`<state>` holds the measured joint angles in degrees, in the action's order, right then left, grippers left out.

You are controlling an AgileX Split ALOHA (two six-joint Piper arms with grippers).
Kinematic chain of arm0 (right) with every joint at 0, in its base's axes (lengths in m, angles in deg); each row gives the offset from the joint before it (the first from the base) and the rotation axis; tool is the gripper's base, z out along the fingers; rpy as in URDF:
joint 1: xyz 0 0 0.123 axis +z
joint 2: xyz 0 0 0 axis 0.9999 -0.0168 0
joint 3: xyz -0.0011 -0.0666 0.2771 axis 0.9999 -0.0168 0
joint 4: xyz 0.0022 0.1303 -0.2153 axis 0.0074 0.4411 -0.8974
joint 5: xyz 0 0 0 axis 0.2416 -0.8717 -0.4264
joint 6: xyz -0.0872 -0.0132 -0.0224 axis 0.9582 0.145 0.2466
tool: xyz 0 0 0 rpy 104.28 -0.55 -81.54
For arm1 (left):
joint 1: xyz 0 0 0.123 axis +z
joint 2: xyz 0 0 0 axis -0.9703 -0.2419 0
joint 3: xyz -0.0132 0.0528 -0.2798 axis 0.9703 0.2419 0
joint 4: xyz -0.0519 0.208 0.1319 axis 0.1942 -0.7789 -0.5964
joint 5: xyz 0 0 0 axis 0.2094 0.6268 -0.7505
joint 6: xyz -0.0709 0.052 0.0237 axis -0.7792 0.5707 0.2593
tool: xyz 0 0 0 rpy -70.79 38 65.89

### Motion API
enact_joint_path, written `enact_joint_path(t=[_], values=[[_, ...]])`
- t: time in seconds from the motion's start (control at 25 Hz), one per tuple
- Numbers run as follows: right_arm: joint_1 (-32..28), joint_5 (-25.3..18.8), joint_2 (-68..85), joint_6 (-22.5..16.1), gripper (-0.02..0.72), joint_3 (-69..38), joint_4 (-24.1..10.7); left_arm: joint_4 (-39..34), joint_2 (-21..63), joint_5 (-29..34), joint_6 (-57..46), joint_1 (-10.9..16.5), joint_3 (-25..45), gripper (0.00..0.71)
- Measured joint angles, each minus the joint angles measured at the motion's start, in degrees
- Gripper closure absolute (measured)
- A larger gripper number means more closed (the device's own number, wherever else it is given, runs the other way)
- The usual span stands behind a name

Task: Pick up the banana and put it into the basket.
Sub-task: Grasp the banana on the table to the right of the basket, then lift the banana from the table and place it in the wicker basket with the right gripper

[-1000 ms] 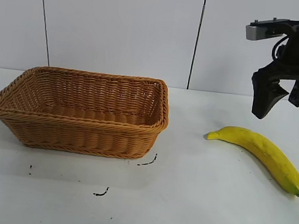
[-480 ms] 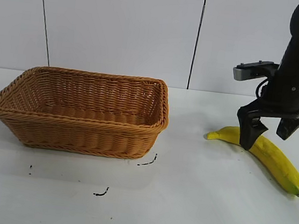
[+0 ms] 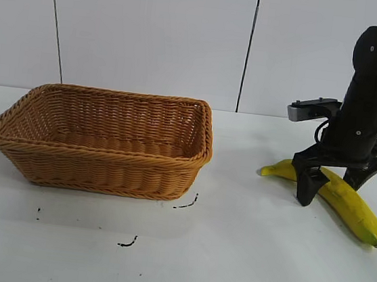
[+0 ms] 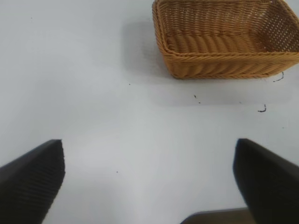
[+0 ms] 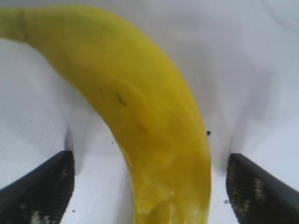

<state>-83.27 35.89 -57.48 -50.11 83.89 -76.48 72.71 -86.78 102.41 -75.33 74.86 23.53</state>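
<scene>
banana (image 3: 345,200) flat on table (image 3: 243,256), well right of basket (image 3: 103,138), middle partly hidden by right tool (image 3: 334,181) | change: tool has dropped lower, fingers now astride banana, spread, not gripping | right arm near vertical | left tool (image 4: 149,182) released, away from basket, above table

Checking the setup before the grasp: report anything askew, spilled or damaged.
Nothing stands out. The basket sits upright and empty, the banana lies whole on the table between the open right gripper fingers. Only small dark marks fleck the tabletop beside the basket.
</scene>
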Motion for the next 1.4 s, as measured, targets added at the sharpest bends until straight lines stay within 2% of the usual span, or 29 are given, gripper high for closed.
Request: enact_joint_path(t=[0.16,0.28,0.44,0.6,0.68,1.04,1.16,1.4], values=[[0.0,-0.43,0.61,0.0,0.39,0.11,-0.34,0.0,0.0,0.0,0.0,0.0,0.0,0.015],[0.0,-2.83,2.89,0.0,0.39,1.91,-0.39,0.0,0.0,0.0,0.0,0.0,0.0,0.015],[0.0,-10.37,6.58,0.0,0.39,8.25,-0.09,0.0,0.0,0.0,0.0,0.0,0.0,0.015],[0.0,-20.36,7.48,0.0,0.39,17.01,0.85,0.0,0.0,0.0,0.0,0.0,0.0,0.015],[0.0,-22.95,7.48,0.0,0.39,20.88,0.91,0.0,0.0,0.0,0.0,0.0,0.0,0.015],[0.0,-24.17,7.48,1.11,0.39,28.57,1.32,0.0,0.0,0.0,0.0,0.0,0.0,0.015],[0.21,-24.29,7.48,1.96,0.39,29.5,2.94,0.0,0.0,0.0,0.0,0.0,0.0,0.015],[5.08,-24.29,6.9,3.75,0.39,29.69,2.44,0.0,0.0,0.0,0.0,0.0,0.0,0.015]])
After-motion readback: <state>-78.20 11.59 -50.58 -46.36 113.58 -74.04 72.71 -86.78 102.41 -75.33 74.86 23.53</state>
